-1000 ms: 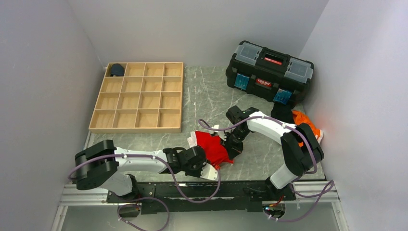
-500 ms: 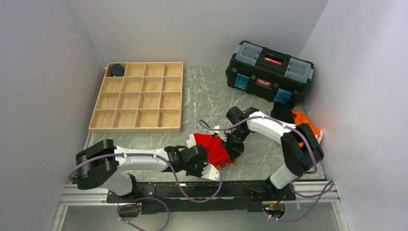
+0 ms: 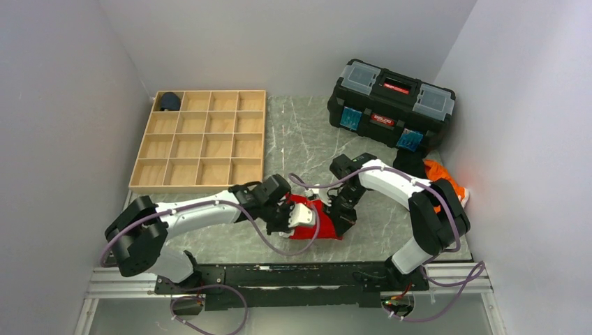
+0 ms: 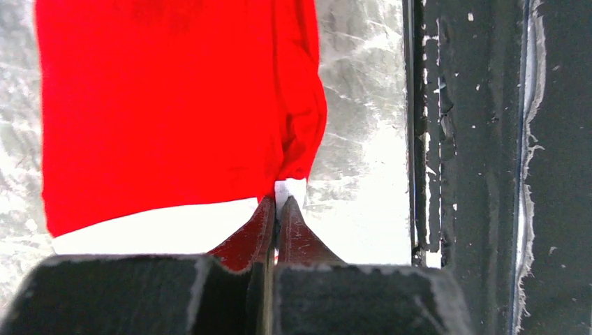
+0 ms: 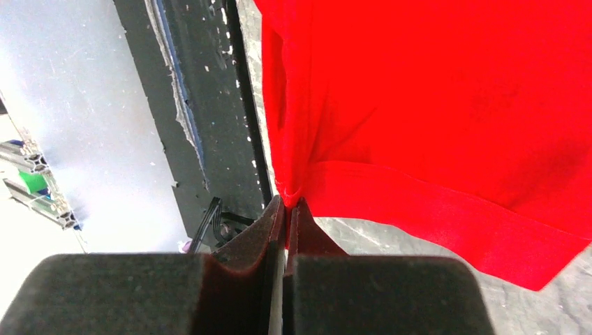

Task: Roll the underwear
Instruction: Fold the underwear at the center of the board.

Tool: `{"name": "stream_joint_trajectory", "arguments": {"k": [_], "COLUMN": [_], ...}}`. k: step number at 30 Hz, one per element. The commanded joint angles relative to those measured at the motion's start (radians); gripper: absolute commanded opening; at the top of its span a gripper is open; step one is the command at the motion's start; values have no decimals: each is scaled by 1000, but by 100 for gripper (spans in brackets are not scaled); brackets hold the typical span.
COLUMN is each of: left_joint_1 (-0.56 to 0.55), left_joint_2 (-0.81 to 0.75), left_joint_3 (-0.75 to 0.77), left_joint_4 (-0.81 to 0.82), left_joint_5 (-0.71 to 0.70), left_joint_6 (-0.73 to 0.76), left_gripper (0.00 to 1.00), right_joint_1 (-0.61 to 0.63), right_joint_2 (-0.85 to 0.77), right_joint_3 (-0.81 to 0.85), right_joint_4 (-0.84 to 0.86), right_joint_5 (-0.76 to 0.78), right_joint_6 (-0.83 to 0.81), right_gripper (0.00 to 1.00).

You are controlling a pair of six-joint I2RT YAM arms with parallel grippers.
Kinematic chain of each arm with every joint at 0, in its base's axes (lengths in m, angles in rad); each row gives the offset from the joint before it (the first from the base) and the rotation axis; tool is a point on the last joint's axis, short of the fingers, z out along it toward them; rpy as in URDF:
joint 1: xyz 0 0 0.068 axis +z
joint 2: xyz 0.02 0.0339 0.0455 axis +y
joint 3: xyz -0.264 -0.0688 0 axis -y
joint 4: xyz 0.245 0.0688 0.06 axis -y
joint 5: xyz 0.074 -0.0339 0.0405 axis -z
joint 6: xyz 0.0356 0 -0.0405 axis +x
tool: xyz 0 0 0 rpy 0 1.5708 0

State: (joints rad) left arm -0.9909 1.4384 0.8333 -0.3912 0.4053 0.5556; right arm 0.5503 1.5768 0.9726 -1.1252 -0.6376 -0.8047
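The red underwear [image 3: 320, 223] lies on the grey marbled table between my two grippers, near the front edge. My left gripper [image 3: 299, 220] is shut on its white-trimmed edge; in the left wrist view the closed jaws pinch the trim corner [image 4: 290, 190] below the red fabric [image 4: 174, 105]. My right gripper [image 3: 341, 218] is shut on the garment's right edge; in the right wrist view the jaws pinch a red fold [image 5: 287, 192], and the rest of the red cloth [image 5: 433, 91] spreads out ahead. The dark band is hidden.
A wooden compartment tray [image 3: 199, 139] stands at the back left, with a navy rolled bundle [image 3: 168, 102] in its far-left corner cell. A black toolbox [image 3: 391, 105] stands at the back right. Orange cloth [image 3: 445, 178] and black cloth [image 3: 413, 166] lie by the right wall. A black rail [image 3: 279, 273] runs along the front.
My left gripper has moved away from the front edge toward the tray, carrying the garment's edge with it. The red cloth now looks narrower. The right gripper has hardly moved.
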Motion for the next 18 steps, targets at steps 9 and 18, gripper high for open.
{"name": "stream_joint_trajectory", "arguments": {"k": [9, 18], "left_joint_1": [261, 358], "left_joint_2": [141, 358], "left_joint_3": [249, 476], "left_joint_4": [-206, -322], "left_joint_5": [348, 417], "left_joint_6": [37, 53], "left_gripper": [0, 0], "right_joint_1": [-173, -248], "right_joint_2": [81, 226], "right_joint_3": [175, 227], "right_joint_4": [-178, -194], "right_joint_5": [-138, -154], "right_joint_6": [-135, -166], "right_gripper": [0, 0]}}
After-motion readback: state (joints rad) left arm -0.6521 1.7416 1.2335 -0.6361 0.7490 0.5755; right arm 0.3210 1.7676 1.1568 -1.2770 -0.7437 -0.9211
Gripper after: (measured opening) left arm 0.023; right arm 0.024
